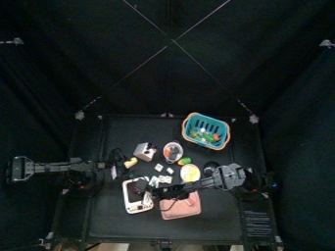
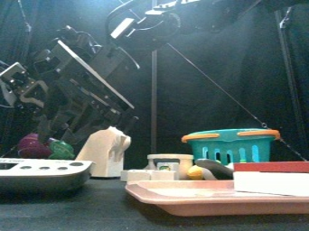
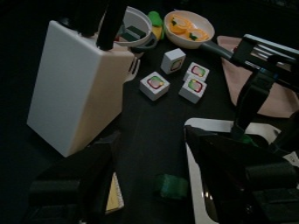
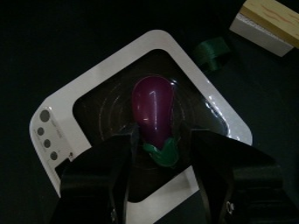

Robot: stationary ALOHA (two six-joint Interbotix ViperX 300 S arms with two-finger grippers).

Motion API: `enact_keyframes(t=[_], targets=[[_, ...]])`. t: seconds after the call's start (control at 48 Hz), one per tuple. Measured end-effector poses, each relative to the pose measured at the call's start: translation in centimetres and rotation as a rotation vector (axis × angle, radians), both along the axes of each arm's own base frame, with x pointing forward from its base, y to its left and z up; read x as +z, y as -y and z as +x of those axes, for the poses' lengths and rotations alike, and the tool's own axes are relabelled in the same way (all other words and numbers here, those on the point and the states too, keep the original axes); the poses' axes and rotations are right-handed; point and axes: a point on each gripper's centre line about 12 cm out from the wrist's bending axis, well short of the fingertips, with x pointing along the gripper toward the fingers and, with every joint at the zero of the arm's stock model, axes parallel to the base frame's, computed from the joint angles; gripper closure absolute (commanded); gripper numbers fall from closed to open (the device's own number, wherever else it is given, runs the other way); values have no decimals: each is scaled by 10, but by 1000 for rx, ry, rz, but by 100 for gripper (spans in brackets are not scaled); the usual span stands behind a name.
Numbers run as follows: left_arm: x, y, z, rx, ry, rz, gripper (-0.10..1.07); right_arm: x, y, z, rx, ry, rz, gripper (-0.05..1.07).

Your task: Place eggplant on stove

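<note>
Purple eggplant (image 4: 153,103), glossy, green stem cap, one only, lies on stove (image 4: 82,105) dark panel; stove white, rounded, one, at bench (image 1: 112,132) near left. Right pincer (image 4: 163,162) jaws spread wide, straddling stem end, grasping nothing. Left pincer (image 3: 152,179): cannot tell jaws. One teal basket (image 1: 206,127) far right; one pink tray (image 2: 182,197) near.

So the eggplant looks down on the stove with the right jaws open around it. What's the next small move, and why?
Probably lift the right gripper straight up and away. The right wrist view shows the eggplant lying on the dark panel of the stove, with the jaws standing wide on either side of its green stem end, not clamping it. Backing off straight would avoid nudging it.
</note>
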Motion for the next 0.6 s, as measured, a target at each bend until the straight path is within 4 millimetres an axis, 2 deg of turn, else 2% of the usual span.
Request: enact_keyframes(t=[0.354,0.604], targets=[[-1,0,0,1,-3,0,4,15,-5,1,13,30,-2,22],[0,0,0,0,-2,1,4,18,1,-3,-27,2,-34,22]])
